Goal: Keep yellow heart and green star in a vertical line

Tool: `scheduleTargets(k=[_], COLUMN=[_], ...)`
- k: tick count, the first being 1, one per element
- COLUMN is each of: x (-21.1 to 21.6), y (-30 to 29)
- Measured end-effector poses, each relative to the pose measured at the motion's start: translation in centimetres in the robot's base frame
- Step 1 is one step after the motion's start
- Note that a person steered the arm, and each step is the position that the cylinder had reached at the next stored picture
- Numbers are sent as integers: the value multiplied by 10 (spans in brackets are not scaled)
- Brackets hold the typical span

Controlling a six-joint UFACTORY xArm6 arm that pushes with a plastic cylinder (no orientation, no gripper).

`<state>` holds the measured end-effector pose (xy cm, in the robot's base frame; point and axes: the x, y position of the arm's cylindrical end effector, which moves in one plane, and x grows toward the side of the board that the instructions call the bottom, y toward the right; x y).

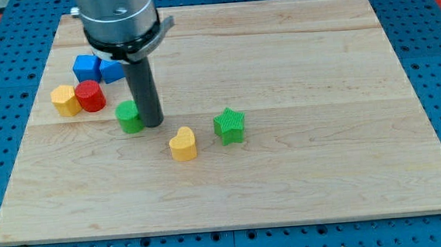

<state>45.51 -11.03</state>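
Seven blocks sit on the wooden bench (295, 71), and I count them by colour: two yellow, two green, two blue, one red.

The yellow heart (182, 143) lies a little below the middle of the board, toward the view's left. The green star (229, 126) stands just beside it on the view's right and slightly higher up, with a small gap between them, so the pair sit side by side on a slant rather than one above the other.

There is no pincer on this arm, so nothing is wide, narrow or holding anything; it ends in a dark rod, and my tip (152, 123) comes down just to the right of a small green block (130, 116), touching it or very nearly so; I cannot tell which. That block's shape is partly hidden by the rod.

Up at the view's left there is a cluster of four. Two blue blocks sit together, one (86, 67) a chunky form and the other (112, 69) just to its right, part hidden behind the rod. Below them a red cylinder (90, 95) presses against a yellow block (65, 100) on its left.

The tip stands just to the upper left of the heart.
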Motion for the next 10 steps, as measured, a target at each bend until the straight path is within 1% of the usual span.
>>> scheduleTargets(k=[1, 2, 3, 4, 5, 6, 7, 8, 9, 10], x=[2, -5, 20, 80, 104, 67, 32, 17, 7, -29], y=[-21, -66, -43, -25, 54, 54, 24, 30, 71, 69])
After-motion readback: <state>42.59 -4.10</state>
